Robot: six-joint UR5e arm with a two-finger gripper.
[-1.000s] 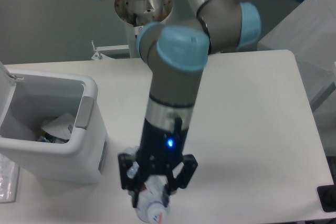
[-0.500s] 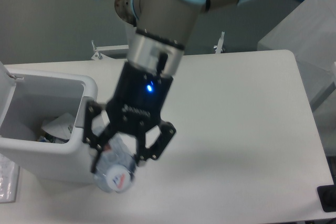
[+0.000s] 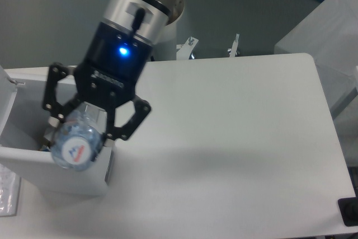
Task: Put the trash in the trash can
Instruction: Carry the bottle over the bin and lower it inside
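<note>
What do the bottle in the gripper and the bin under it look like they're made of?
The bottle looks like clear, glossy plastic: you see through its ribbed wall, and its end carries a printed red and blue mark. The bin appears to be white moulded plastic with a smooth, slightly matte finish and rounded corners. The fingers holding the bottle look like black metal or hard plastic; I cannot tell which.

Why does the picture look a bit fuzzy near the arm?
Fixed camera view: the black gripper and the clear plastic bottle it grips look softly smeared; a blue light glows on the wrist; a faint blurred shadow lies across the white table.
</note>
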